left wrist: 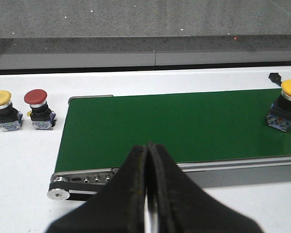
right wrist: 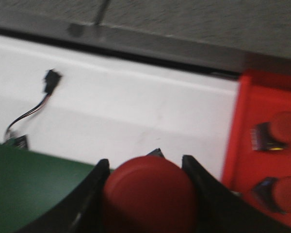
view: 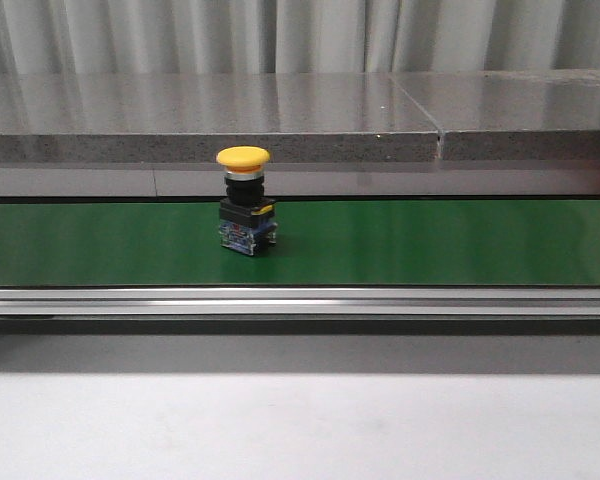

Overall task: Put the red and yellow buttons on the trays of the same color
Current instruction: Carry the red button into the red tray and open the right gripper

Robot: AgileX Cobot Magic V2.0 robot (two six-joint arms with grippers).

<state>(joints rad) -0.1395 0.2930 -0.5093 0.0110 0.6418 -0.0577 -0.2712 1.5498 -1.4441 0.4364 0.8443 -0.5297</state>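
**Inspector:** Describe the setting, then report your grippers.

**Operator:** A grey stone ledge (view: 280,110) runs along the back, with a green conveyor belt (view: 430,240) across a white table (view: 300,420). My right gripper (right wrist: 148,194) is closed around a red button (right wrist: 148,194), its cap filling the space between both fingers. Just beyond it sits the red tray (right wrist: 242,126), already holding two red buttons (right wrist: 281,128). My left gripper (left wrist: 147,184) has its fingers pressed together with nothing between them, poised over the near end of the belt.

**Inspector:** And the remaining parts?

**Operator:** One yellow button (view: 244,200) stands upright on the belt. Off the belt's left end, a second yellow button (left wrist: 4,110) and a spare red one (left wrist: 39,109) stand side by side on the table. No yellow tray is in view.

**Inspector:** Advice for the current step?

**Operator:** In my judgement, I should carry the held button fully past the tray's wall, pick a bare patch apart from the two already there, lower it upright, then release.
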